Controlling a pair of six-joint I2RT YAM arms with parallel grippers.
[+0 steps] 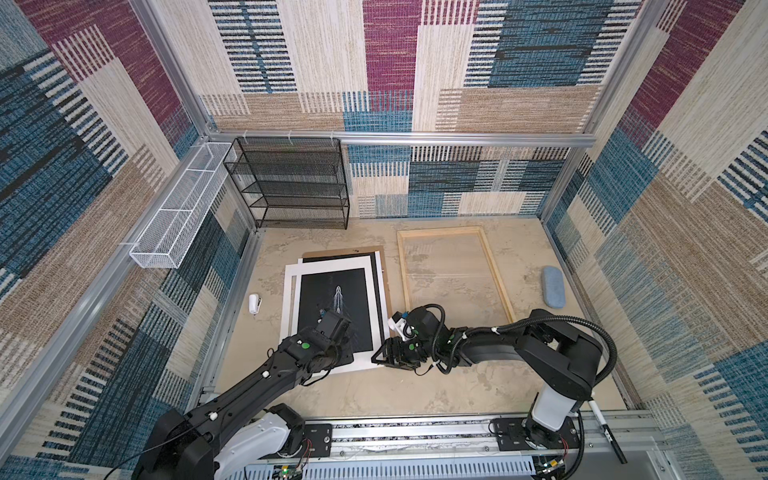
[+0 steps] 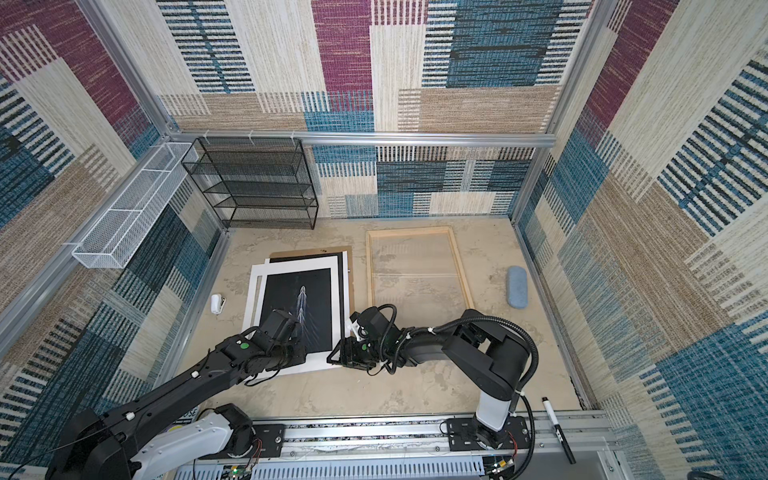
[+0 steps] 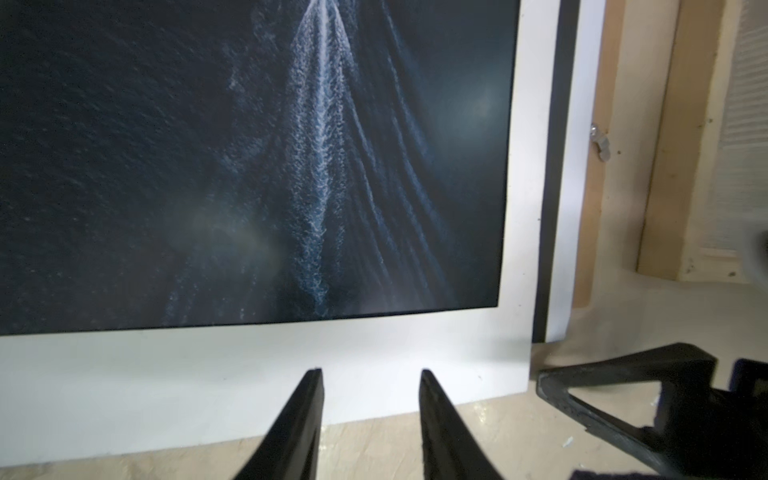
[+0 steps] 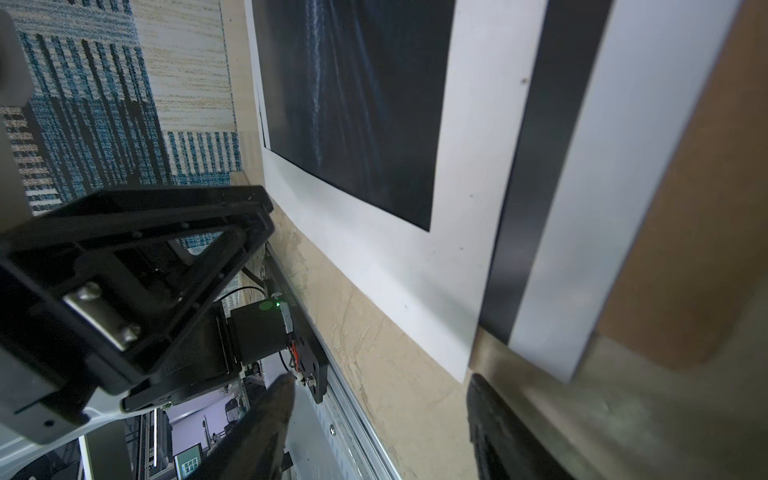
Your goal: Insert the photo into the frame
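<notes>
Photo (image 1: 332, 299) lay flat, image up, on top of a white mat sheet (image 1: 291, 282) and a brown backing board (image 1: 345, 251). The stack sat on the counter (image 1: 415, 390), just left of the frame (image 1: 440, 229). Nothing was in the frame, so the insert was not yet started.

Left gripper (image 3: 370, 374) was released. Its jaws were parted over the photo's near white margin with nothing between them. Right gripper (image 4: 378, 390) was also released, with its jaws wide, sitting at the photo's near right corner beside the counter. No grip on either side.

Likely risks from here:
- The photo's near edge sat flush on the counter, just past the mat. A pinch could catch the mat too, or just skate off and crease the margin.
- A sideways push at the corner could drag the whole stack or buckle the print instead of lifting it.
- The print is big and thin. With two grips on the near edge only, I'd expect the far end to sag and snag on the frame's raised rail.
- The fit looked tight. A small skew could leave one edge riding on a rail.
- Image side was up. Couldn't tell which way the frame faced, so a flip may be needed.
</notes>
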